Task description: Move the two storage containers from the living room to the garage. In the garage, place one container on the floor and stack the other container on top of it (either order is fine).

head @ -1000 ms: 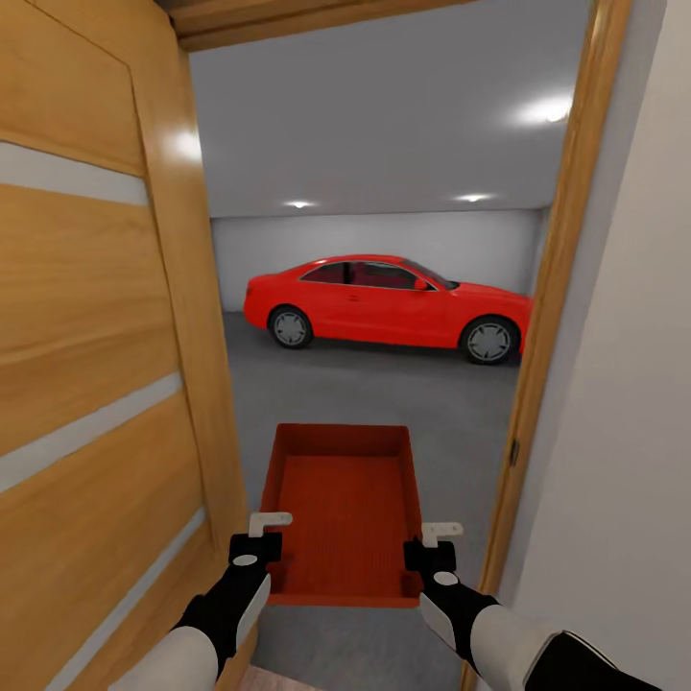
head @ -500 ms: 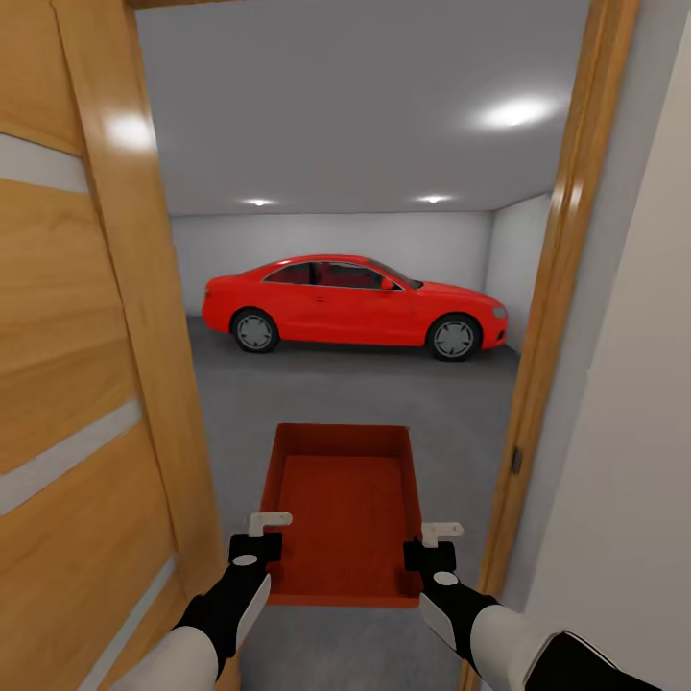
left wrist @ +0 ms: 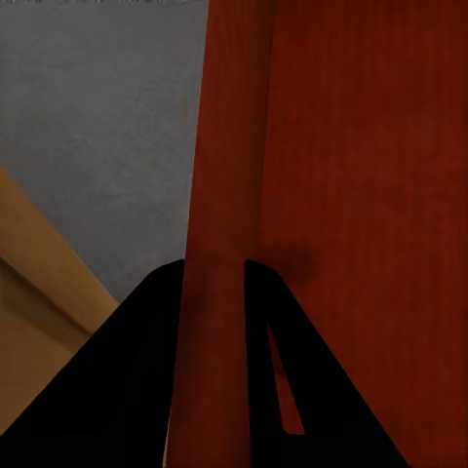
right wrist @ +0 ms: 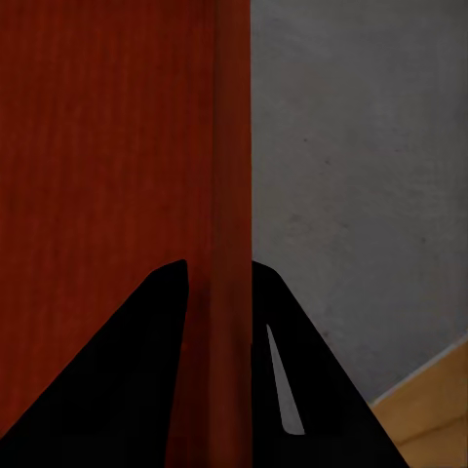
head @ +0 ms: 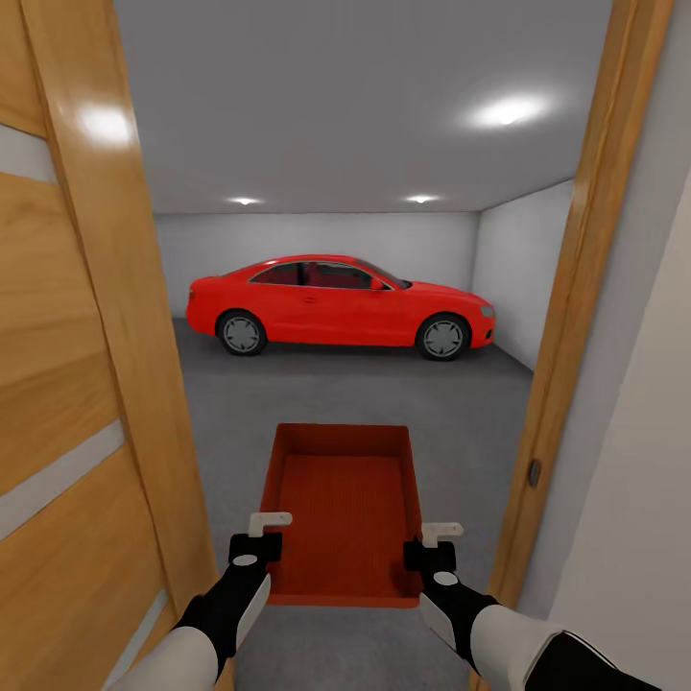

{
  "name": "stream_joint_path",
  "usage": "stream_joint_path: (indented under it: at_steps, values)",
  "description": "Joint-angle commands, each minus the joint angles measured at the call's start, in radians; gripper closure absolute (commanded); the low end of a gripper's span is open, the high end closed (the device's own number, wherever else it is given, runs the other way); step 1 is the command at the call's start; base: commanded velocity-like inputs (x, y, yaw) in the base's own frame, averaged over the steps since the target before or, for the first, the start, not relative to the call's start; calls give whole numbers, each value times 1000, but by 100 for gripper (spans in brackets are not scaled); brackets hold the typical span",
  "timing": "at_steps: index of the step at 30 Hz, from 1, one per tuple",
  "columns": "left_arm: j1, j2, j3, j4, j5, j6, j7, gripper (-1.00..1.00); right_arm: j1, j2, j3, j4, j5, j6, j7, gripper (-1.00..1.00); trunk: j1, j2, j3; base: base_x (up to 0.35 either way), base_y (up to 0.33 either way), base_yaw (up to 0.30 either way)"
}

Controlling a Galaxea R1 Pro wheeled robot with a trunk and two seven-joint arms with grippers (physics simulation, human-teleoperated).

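The robot stands in a doorway, w/ 1 storage container (head: 344,513) carried in front of it, level and open side up, over the grey floor (head: 384,393) of the garage.

The left gripper (head: 257,545) pinches the container's left long wall. In the left wrist view its 2 dark fingers (left wrist: 146,331) sit 1 on each side of the thin wall, closed down to about the wall's thickness. The right gripper (head: 430,552) does the same on the right wall; its fingers (right wrist: 146,331) also straddle the wall. Both grips are near the end closest to the robot, so the box sticks out forward, probably to keep it narrow btw. the wooden door (head: 77,384) and the door frame (head: 576,336).

2 symmetric grips likely keep the thin-walled box from tipping.

A red car (head: 336,309) is parked at the far wall, well apart from the container. I judge this is the transport step: the container is not yet set down.
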Motion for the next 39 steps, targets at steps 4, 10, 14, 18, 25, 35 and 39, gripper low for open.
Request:
stream_joint_path:
  at_steps: [4,10,14,18,25,35,39]
  values:
    - [-1,-1,73,-2,-7,9,6,100,-1,1,-22,-6,24,4,3,100,0,-2,-2,8,4,-1]
    - [0,1,4,-1,-7,0,5,100,-1,6,33,-3,-21,3,-6,100,0,-2,-2,1,1,0]
    - [0,3,2,-1,-5,5,4,100,-2,9,48,0,-36,-3,-10,100,0,-2,-2,0,0,0]
    - [1,4,-4,-2,5,8,3,100,-2,13,49,3,-39,-11,-13,100,0,-2,-2,0,0,0]
    - [1,5,-20,-5,20,8,3,100,-2,16,38,4,-29,-13,-16,100,0,-2,-2,0,-146,0]
    - [1,12,-39,-12,33,6,4,100,-2,17,26,3,-15,-13,-20,100,0,-2,-2,0,-64,0]
    - [1,13,-42,-12,33,6,4,100,-2,17,16,3,-11,-13,-22,100,0,-2,-2,0,-3,0]
